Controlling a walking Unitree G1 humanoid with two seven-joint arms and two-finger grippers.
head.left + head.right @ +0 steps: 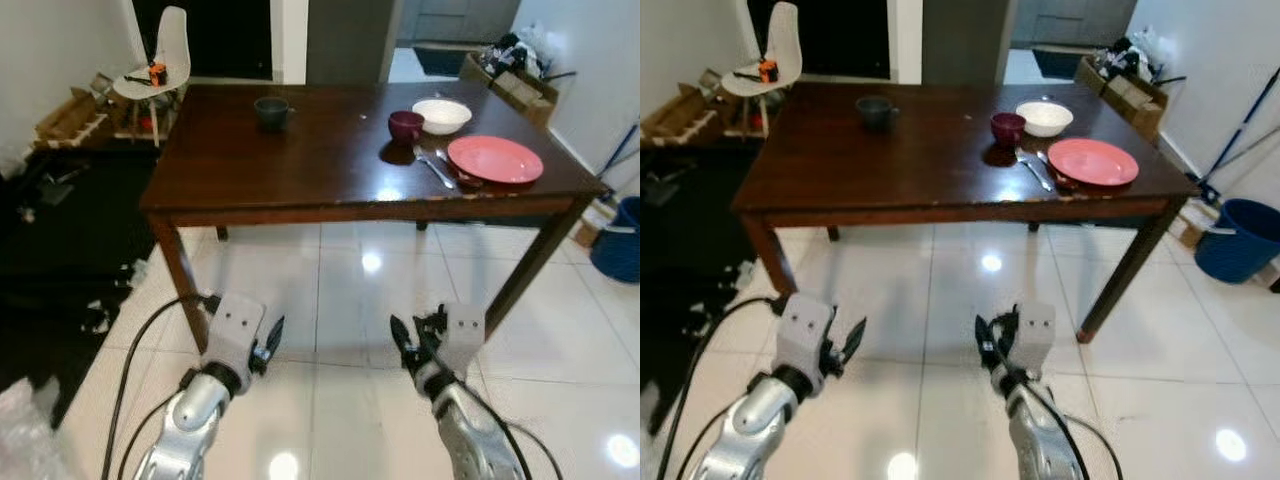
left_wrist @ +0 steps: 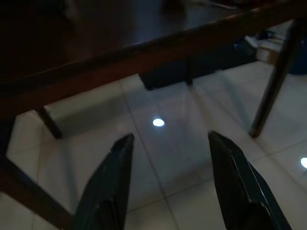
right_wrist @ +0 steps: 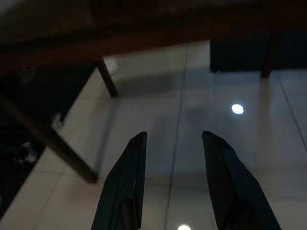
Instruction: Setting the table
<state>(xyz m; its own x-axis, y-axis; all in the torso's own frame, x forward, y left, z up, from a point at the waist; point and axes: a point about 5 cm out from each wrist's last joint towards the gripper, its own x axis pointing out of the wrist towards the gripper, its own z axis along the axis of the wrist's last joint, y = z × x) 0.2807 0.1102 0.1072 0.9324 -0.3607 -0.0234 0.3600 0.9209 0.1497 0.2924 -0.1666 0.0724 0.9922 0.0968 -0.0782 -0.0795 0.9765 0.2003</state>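
A: Biggest first?
B: Dark wooden table [image 1: 300,160], fills the upper middle of the frame, standing on glossy white tile floor [image 1: 340,290].
A: What's on it?
B: Pink plate [image 1: 495,158] at right of the tabletop, white bowl [image 1: 441,115] above-left of it, maroon cup [image 1: 405,125] just beside the bowl's left. Spoon [image 1: 432,166] lies just left of the plate. Dark mug [image 1: 271,112] sits alone, top centre, well apart from the rest.
A: Surroundings?
B: White chair [image 1: 155,70] upper left, blue bucket [image 1: 618,240] right edge.
A: Grippers?
B: Left gripper [image 2: 168,153] lower left, right gripper [image 3: 172,158] lower centre-right, both low before the table. Wrist views: each has fingers spread apart, nothing between, tile beneath.
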